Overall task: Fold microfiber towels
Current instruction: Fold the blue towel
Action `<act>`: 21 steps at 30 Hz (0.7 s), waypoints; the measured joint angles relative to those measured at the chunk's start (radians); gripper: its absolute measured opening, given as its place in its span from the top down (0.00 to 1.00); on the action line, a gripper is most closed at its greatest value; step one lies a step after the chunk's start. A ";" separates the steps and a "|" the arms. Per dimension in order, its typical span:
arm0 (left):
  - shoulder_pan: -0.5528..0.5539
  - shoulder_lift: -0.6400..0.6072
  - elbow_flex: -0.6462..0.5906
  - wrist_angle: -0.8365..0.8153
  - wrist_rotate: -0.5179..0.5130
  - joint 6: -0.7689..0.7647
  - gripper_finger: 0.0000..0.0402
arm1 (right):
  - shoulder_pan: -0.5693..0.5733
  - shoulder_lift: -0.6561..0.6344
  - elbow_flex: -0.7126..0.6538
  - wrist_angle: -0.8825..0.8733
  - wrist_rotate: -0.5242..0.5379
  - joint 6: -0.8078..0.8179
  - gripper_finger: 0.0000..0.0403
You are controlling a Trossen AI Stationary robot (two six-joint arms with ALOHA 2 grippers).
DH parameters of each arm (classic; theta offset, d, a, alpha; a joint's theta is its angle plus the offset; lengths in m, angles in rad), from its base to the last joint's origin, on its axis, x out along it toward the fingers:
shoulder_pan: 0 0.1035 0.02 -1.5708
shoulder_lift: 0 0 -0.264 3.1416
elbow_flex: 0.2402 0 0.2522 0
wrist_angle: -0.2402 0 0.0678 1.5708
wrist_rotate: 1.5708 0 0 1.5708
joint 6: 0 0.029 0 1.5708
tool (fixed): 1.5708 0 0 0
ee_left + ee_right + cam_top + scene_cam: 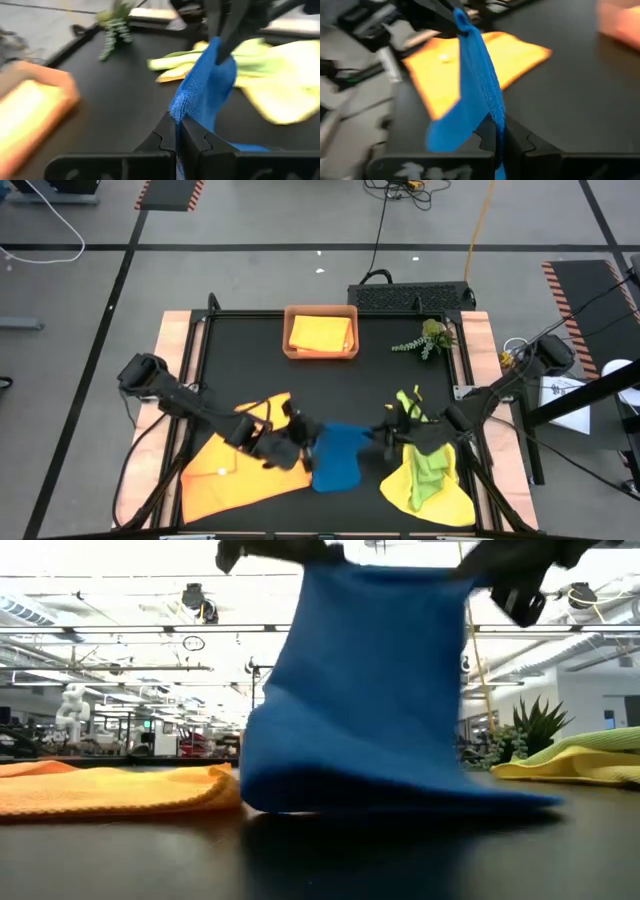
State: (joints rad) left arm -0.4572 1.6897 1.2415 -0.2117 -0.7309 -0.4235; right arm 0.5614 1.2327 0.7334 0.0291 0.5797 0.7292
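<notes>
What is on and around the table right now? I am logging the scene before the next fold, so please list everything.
blue towel: one, blue, front centre, held up between both grippers
orange towel: one, orange, front left, spread flat
yellow towel: one, yellow, front right
lime green towel: one, lime green, lying on the yellow towel
tray: one, orange-brown, back centre, holding a folded yellow cloth
plant sprig: one, green, back right
left gripper: shut on the blue towel's edge
right gripper: shut on the blue towel's edge
</notes>
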 joint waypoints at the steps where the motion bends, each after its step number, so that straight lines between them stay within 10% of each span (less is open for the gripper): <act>1: 0.020 0.000 0.000 -0.015 -0.001 0.018 0.98 | -0.023 0.000 0.000 -0.023 0.001 0.000 1.00; 9: 0.181 0.000 -0.039 -0.052 0.032 0.112 0.99 | -0.180 0.000 0.000 -0.083 0.003 -0.092 1.00; 21: 0.275 0.000 -0.311 0.324 0.172 0.255 0.98 | -0.232 0.049 -0.024 -0.076 -0.006 -0.160 1.00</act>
State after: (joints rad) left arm -0.1820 1.6894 0.9308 0.1122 -0.5585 -0.1688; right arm 0.3295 1.2822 0.7098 -0.0468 0.5742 0.5695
